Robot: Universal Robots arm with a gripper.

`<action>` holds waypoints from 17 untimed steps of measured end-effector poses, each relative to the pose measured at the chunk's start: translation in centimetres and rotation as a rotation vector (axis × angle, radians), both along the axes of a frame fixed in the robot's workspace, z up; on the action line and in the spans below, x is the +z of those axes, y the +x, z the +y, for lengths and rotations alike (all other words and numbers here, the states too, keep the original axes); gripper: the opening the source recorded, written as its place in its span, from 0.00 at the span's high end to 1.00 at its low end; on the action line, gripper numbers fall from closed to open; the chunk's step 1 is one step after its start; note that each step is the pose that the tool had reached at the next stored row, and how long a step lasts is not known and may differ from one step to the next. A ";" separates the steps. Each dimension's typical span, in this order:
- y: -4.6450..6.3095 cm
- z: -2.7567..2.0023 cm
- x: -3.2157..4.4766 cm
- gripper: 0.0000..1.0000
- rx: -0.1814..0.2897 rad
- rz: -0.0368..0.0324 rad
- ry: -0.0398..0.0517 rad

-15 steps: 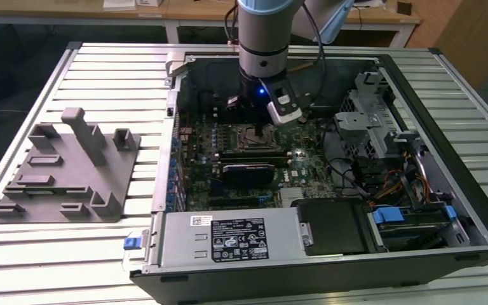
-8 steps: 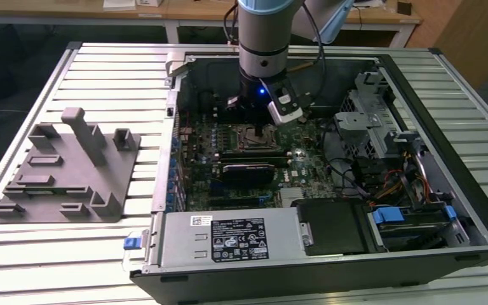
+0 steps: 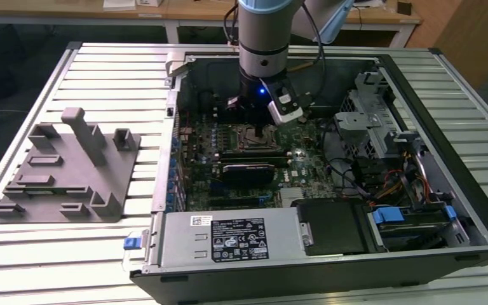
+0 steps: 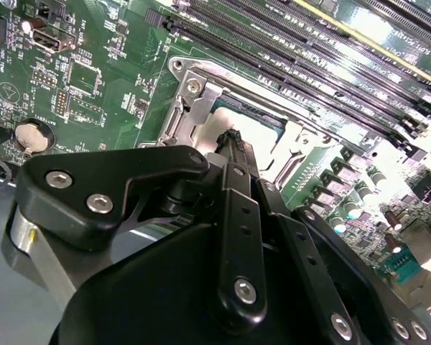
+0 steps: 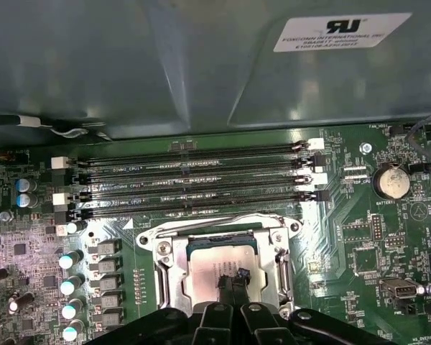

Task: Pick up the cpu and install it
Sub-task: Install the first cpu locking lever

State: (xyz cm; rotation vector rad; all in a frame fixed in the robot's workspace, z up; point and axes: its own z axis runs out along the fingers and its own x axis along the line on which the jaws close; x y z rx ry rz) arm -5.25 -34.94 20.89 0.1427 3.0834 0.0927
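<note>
The hand (image 5: 232, 282) is seen lowered over the socket frame (image 5: 162, 277), fingers pressed together on the cpu (image 5: 212, 273), which appears seated inside. No release seems left. At 12 o'clock lie the memory slots (image 5: 194, 176); a white label (image 5: 341, 32) is noted, unread.

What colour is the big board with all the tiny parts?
The motherboard is green, clearest in the first wrist view.

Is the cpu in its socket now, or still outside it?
In. The cpu lies flat inside the metal socket frame on the motherboard, with the gripper right over it.
</note>
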 end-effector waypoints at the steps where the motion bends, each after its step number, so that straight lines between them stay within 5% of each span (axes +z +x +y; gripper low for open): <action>1: 0.0 0.00 0.00 0.89 0.000 -0.0001 0.0001; 11: 0.0 0.01 1.57 0.89 0.000 -0.0001 0.0001; 17: 0.0 0.01 1.64 0.89 0.000 -0.0001 -0.0005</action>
